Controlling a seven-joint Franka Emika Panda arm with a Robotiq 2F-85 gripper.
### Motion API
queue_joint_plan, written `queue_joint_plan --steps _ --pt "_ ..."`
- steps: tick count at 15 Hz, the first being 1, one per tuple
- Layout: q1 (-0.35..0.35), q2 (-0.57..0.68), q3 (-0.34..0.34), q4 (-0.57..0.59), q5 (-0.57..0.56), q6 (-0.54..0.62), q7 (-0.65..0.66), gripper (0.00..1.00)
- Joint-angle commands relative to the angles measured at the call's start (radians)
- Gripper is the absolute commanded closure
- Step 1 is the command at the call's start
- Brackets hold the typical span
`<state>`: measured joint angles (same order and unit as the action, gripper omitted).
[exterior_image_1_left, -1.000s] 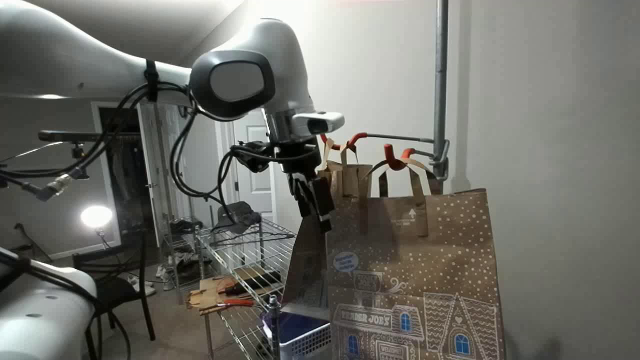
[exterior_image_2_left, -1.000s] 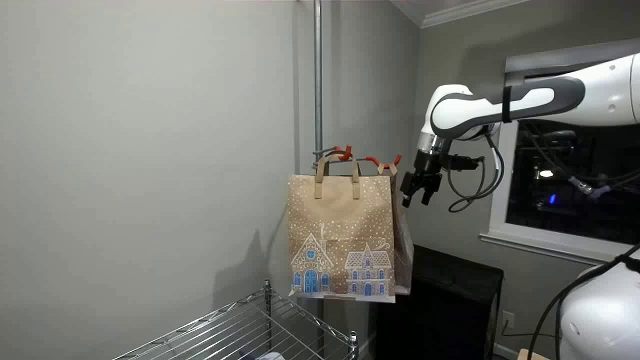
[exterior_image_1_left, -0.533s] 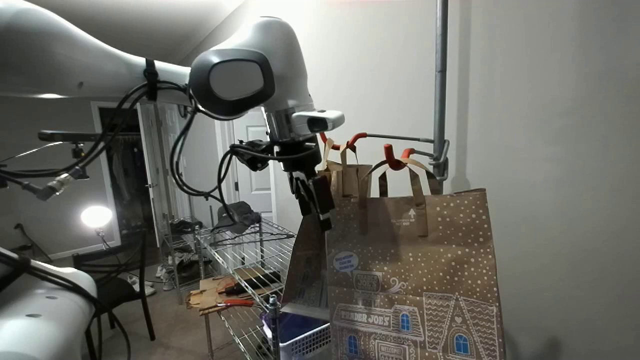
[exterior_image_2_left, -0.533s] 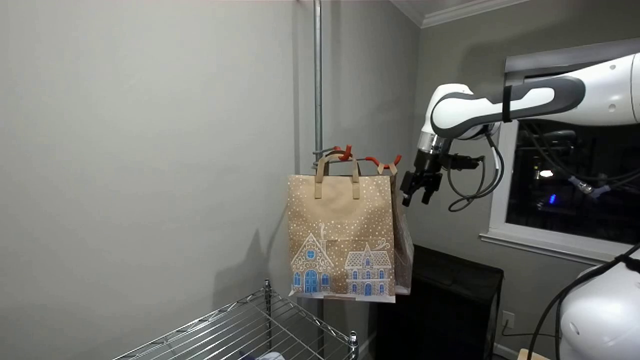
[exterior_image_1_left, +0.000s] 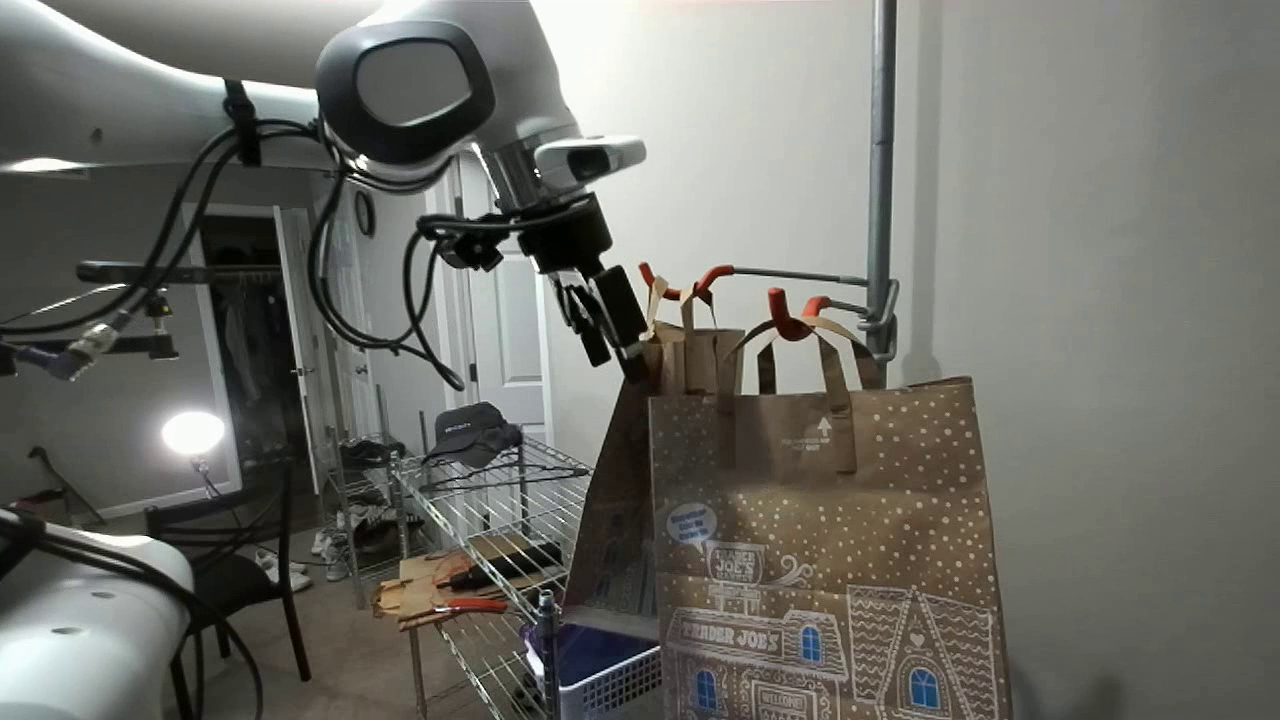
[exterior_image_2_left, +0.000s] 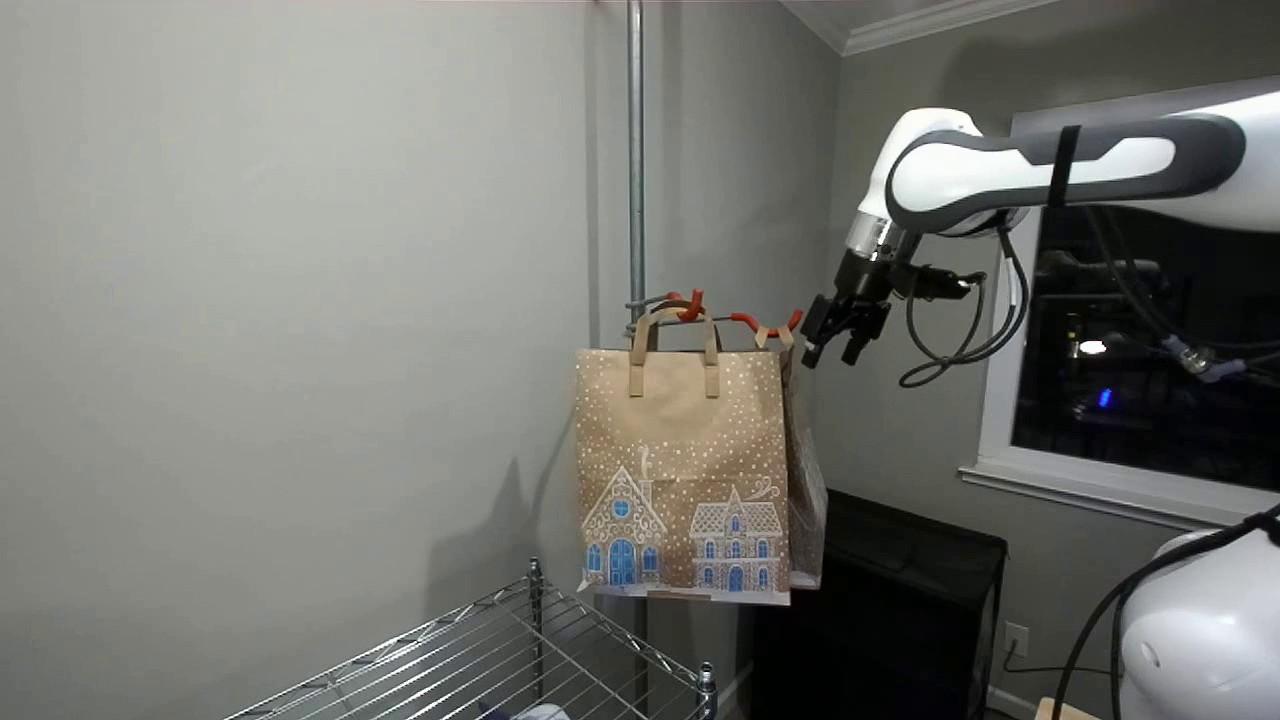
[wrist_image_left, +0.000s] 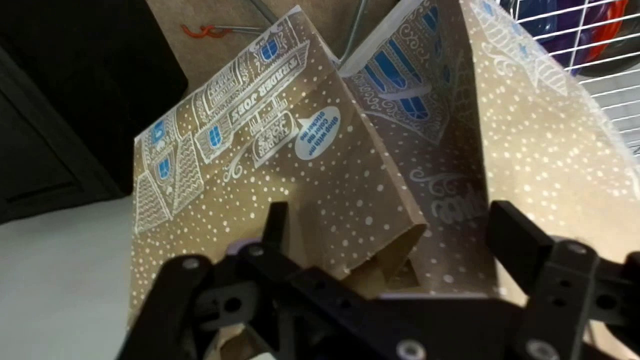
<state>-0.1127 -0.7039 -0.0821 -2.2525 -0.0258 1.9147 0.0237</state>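
While end effector (exterior_image_2_left: 831, 354) hovers, jaws spread, gripping nothing, lettered paper bag (wrist_image_left: 275, 170) and neighbouring bag (wrist_image_left: 520, 150) hang near, mostly below it.

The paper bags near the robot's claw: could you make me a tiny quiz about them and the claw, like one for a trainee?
1. True or false: in the wrist view, the gripper stands open.
2. The paper bags hang from: A) a chair; B) red-ended hooks; C) a lamp.
3. Fill in the big white lettering on a bag in an exterior view: "TRADER ____".

Key: 1. True. 2. B. 3. JOE'S.
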Motion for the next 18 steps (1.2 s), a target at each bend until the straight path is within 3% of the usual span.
queue_joint_plan --steps 1,5,9,10,18 --pt "0.054 -0.062 0.017 0.019 -0.032 -0.041 -0.117 0.0" --pt "0.108 -0.074 0.029 0.037 -0.084 0.009 -0.23 0.0" --pt "0.172 -0.073 -0.005 0.009 -0.109 0.12 -0.375 0.0" --pt "0.145 -0.071 0.018 0.034 -0.089 0.062 -0.294 0.0" --pt "0.174 -0.057 -0.003 0.023 -0.089 0.126 -0.359 0.0"
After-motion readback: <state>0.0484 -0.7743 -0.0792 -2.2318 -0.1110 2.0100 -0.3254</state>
